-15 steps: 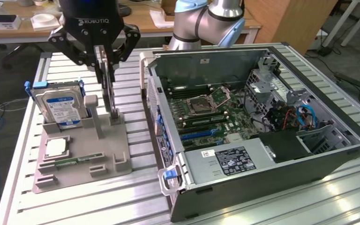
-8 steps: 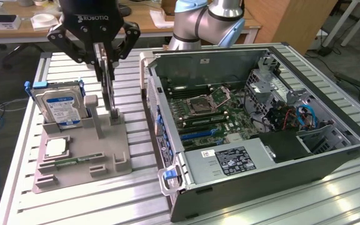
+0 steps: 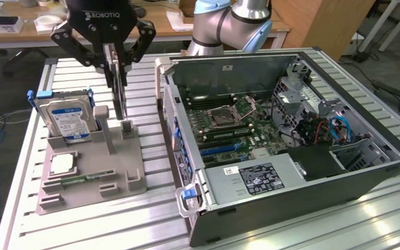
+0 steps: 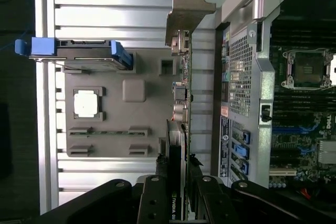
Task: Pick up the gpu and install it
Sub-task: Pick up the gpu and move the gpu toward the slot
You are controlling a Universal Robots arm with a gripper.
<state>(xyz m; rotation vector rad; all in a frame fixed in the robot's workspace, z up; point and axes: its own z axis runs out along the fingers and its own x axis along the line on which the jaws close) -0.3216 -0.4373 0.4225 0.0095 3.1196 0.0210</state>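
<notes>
From the exterior view, the gripper (image 3: pixel 116 72) hangs over the grey parts holder (image 3: pixel 120 174) on the slatted aluminium table (image 3: pixel 89 229). Its fingers are pinched narrow on the gpu (image 3: pixel 120 101). The card hangs upright and edge-on, its lower end just at the holder's small slot post; I can't tell whether it touches. The hard drive (image 3: pixel 66 121) stands in the holder toward the exterior view's left. A processor chip (image 3: pixel 61 164) and a green memory stick (image 3: pixel 82 178) lie nearer the camera. The open computer case (image 3: pixel 366 177) sits to the exterior view's right, with its motherboard (image 3: pixel 231 127) exposed.

In the wrist view, the gripper (image 4: pixel 177 165) clamps the gpu (image 4: pixel 181 111) between both fingers. The card runs between the holder (image 4: pixel 149 72) and the case wall (image 4: pixel 247 77).
</notes>
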